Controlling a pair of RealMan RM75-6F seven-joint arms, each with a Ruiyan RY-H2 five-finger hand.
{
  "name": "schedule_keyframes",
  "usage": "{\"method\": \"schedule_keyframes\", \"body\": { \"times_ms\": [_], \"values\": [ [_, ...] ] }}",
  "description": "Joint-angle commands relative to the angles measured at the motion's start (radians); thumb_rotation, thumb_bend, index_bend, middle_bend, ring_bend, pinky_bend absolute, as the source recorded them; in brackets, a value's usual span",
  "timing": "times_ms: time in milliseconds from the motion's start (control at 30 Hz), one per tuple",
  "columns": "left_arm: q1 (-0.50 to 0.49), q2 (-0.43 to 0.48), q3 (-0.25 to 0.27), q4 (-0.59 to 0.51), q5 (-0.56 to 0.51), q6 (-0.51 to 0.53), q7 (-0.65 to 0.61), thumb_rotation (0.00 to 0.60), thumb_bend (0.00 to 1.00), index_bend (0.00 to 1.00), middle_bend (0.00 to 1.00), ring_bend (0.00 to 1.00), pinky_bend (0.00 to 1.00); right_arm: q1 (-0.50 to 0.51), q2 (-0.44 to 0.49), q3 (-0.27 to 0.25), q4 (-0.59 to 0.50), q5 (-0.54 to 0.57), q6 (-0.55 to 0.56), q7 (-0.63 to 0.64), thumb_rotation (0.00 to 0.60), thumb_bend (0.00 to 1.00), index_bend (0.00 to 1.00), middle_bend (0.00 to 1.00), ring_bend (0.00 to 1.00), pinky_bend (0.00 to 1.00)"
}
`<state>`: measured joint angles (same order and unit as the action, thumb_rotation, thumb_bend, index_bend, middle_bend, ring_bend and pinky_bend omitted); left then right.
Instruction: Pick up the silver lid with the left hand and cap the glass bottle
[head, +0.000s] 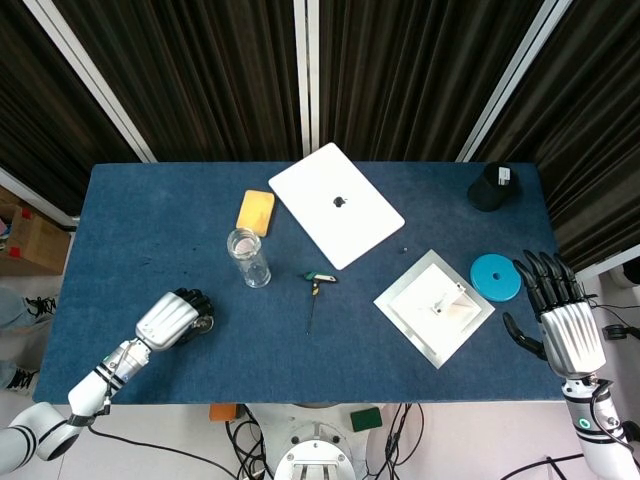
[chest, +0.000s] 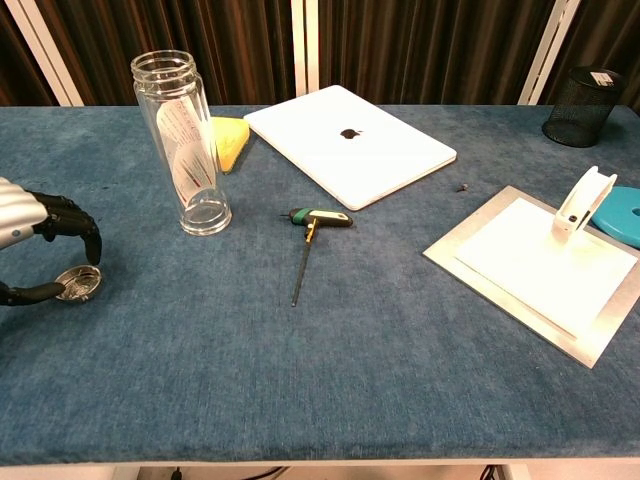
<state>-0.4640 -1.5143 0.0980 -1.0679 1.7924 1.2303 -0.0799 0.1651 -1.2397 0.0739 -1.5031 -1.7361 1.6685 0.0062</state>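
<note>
The clear glass bottle stands upright and uncapped at the table's left-centre. The small silver lid lies on the blue cloth near the left front. My left hand arches over it, with the fingers curled just above its far rim. The thumb lies on the cloth at its near-left edge. The lid still rests on the table; in the head view the hand hides part of it. My right hand hovers by the table's right edge with fingers spread and nothing in it.
A closed white laptop and a yellow sponge lie behind the bottle. A green-handled hex key lies mid-table. At the right are a white plate with a stand, a blue disc and a black mesh cup.
</note>
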Motion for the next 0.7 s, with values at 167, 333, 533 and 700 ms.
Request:
{"method": "schedule_keyframes", "body": {
  "times_ms": [167,333,533,700],
  "values": [
    [-0.008,-0.004,0.009,0.01,-0.004,-0.003,0.005,0.6,0.31,0.44,0.37,0.3,0.43,-0.002,-0.001,-0.002,0.002,0.007,-0.008,-0.002,0.6,0.33,0.0,0.0,0.0,0.03],
    [-0.012,-0.011,0.015,0.02,-0.004,0.001,0.013,0.6,0.31,0.46,0.37,0.3,0.43,-0.002,-0.006,-0.002,0.008,0.009,-0.009,-0.001,0.6,0.33,0.0,0.0,0.0,0.03],
    [-0.017,-0.019,0.019,0.03,-0.006,0.008,0.015,0.6,0.31,0.49,0.37,0.3,0.42,-0.003,-0.008,-0.003,0.012,0.012,-0.011,0.0,0.6,0.33,0.0,0.0,0.0,0.03],
    [-0.018,-0.023,0.024,0.037,-0.011,0.009,0.014,0.6,0.31,0.51,0.37,0.3,0.42,-0.004,-0.007,-0.003,0.012,0.013,-0.012,0.0,0.6,0.33,0.0,0.0,0.0,0.03]
  ]
}}
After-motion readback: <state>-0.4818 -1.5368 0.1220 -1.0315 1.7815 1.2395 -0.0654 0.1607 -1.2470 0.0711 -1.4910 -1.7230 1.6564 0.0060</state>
